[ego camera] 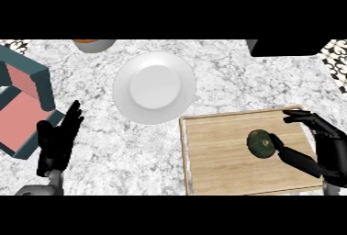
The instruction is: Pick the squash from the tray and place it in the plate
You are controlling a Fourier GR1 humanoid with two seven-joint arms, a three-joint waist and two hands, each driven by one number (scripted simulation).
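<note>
Head view. Grey-white speckled stone surface (122, 151). Round white glossy plate (154, 87) at centre, nothing on it. Rectangular light wooden tray (217, 156) with raised rim at lower right, holding 1 dark green rounded squash (260, 143) right of its middle. Right hand (313, 147) over tray's right edge, spread wide, thumb touching squash, fingers above it, nothing gripped. Left hand (58, 137) at lower left, flat, fingers straight, holding nothing. Teal-and-pink box (24, 105) at left edge. Hardly any stone between tray and plate.

The marbled counter (102, 151) bears a white plate (154, 87) and a wooden tray (224, 170) (almost touching).
</note>
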